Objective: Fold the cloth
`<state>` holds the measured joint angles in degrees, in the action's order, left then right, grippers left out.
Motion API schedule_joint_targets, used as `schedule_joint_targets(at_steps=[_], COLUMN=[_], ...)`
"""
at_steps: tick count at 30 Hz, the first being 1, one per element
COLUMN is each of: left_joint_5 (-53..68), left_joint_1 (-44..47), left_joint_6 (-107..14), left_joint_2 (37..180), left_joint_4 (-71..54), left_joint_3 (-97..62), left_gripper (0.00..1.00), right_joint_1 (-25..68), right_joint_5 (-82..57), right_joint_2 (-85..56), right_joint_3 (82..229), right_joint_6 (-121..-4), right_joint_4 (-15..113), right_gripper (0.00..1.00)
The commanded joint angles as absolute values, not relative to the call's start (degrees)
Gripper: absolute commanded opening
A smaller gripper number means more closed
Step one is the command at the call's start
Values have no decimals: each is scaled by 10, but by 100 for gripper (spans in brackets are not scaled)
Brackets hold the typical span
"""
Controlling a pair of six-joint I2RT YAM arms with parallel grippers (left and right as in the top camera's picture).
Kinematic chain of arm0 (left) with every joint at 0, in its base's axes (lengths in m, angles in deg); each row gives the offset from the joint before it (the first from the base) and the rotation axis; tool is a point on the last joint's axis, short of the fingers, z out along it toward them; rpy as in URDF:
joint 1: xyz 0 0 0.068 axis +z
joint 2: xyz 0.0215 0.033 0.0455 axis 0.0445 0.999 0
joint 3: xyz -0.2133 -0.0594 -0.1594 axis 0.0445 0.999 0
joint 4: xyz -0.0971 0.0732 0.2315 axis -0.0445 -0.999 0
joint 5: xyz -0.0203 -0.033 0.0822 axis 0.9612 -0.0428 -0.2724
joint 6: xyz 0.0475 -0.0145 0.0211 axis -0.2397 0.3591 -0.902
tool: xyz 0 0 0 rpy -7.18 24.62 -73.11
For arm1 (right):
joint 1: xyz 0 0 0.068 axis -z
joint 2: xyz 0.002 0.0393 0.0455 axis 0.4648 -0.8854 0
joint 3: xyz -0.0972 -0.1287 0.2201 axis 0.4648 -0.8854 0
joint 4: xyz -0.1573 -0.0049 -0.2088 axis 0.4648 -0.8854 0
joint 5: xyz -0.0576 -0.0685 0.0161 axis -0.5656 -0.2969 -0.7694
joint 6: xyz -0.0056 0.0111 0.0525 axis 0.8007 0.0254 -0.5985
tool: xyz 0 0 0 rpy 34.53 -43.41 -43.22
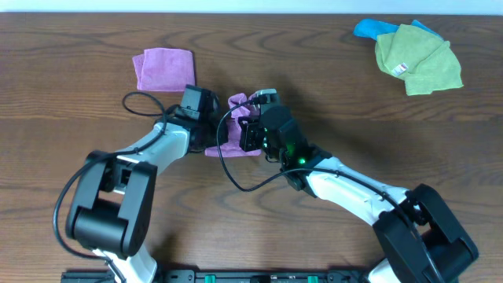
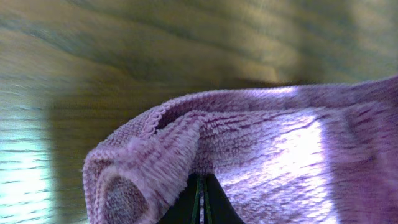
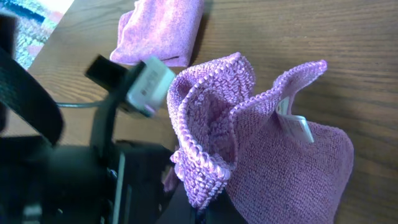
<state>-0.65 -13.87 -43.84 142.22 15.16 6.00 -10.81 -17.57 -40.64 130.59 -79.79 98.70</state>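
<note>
The cloth is a violet-purple towel bunched up at the table's middle, held between both arms. It fills the lower right of the left wrist view and shows in the right wrist view with its white tag near one raised corner. My left gripper is shut on a fold of the cloth; in the overhead view it sits at the cloth's left side. My right gripper is shut on a stitched edge of the cloth; in the overhead view it sits at the cloth's right side.
A pinker purple folded square lies at the back left, also in the right wrist view. A lime-green cloth over a blue one lies at the back right. The left arm's cable loops nearby.
</note>
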Motion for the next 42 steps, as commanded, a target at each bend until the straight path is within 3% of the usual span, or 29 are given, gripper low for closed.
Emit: schedule_joint_targets(at_steps=[1, 15, 42], left_joint_5=[-14, -102, -175], left_joint_1=[-130, -86, -64], left_joint_6=[-445, -495, -485], left_joint_2=[1378, 1338, 1364], left_joint_4=[147, 28, 62], left_joint_3=[52, 53, 115], left_gripper=[6, 5, 6], right_joint_1=[-114, -134, -140], right_joint_5=[-170, -174, -168], right_joint_2=[-408, -408, -408], right_joint_3=[1319, 1335, 1381], right_joint_6=[-805, -790, -777], right_joint_4=[986, 985, 931], right_gripper=[1, 1, 1])
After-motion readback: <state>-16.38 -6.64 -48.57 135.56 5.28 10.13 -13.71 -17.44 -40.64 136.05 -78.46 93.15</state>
